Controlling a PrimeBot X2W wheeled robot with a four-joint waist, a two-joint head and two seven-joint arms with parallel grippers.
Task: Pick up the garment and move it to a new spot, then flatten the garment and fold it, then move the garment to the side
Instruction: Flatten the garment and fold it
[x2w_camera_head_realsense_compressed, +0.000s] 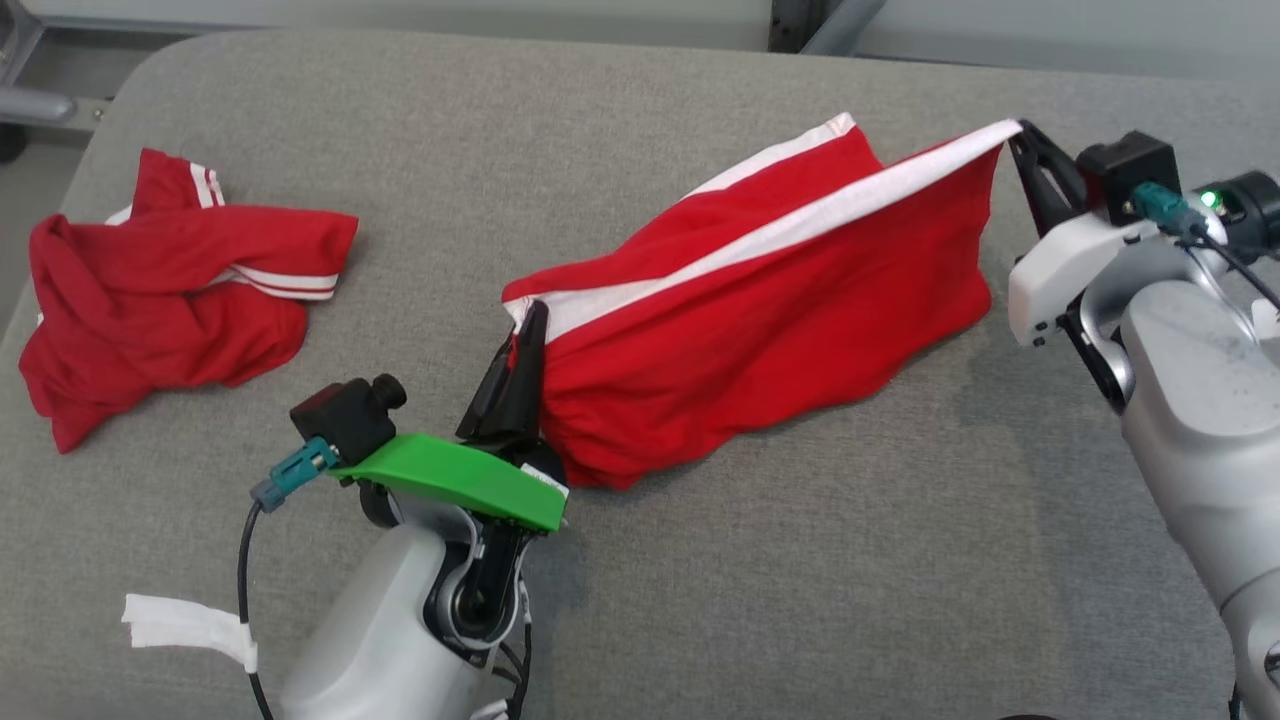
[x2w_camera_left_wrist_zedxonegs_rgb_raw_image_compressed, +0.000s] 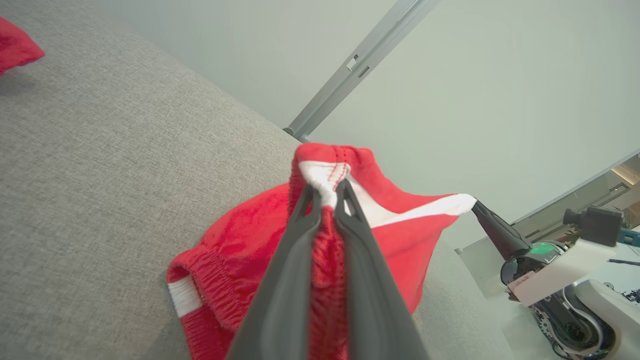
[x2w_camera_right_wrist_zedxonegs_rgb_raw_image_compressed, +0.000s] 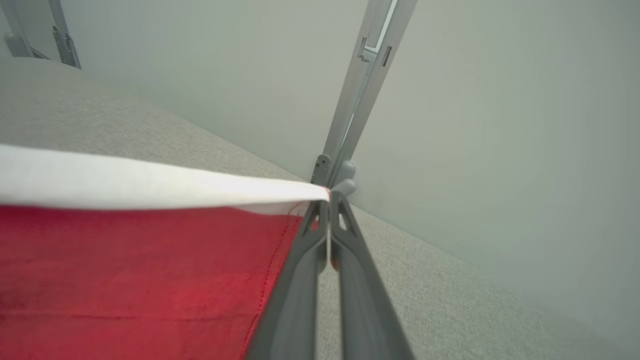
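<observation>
The red garment (x2w_camera_head_realsense_compressed: 760, 300) hangs stretched between both arms over the middle and right of the worktop (x2w_camera_head_realsense_compressed: 700, 560). The left gripper (x2w_camera_head_realsense_compressed: 528, 335) is pinched tight on one gathered end, with cloth bunched between its fingers in the left wrist view (x2w_camera_left_wrist_zedxonegs_rgb_raw_image_compressed: 327, 192). The right gripper (x2w_camera_head_realsense_compressed: 1018, 135) nips the opposite corner, where the white stripe (x2w_camera_head_realsense_compressed: 800, 225) ends; in the right wrist view its tips (x2w_camera_right_wrist_zedxonegs_rgb_raw_image_compressed: 327, 202) are pressed together on that corner.

The garment's long axis follows the stripe. It runs from the left gripper near the worktop's middle up toward the right gripper near the far right edge. The stripe looks taut along the top. The body sags below it, and the lower edge appears to rest on the worktop.

Each arm holds its own end, so neither is nearer: the cloth lies right of the left gripper and left of the right one. To lay it flat, I judge both should lower together while keeping the pull along this axis, or the sagging belly will likely crease.

The other garment (x2w_camera_head_realsense_compressed: 170, 280) lies crumpled near the left edge, well apart.
</observation>
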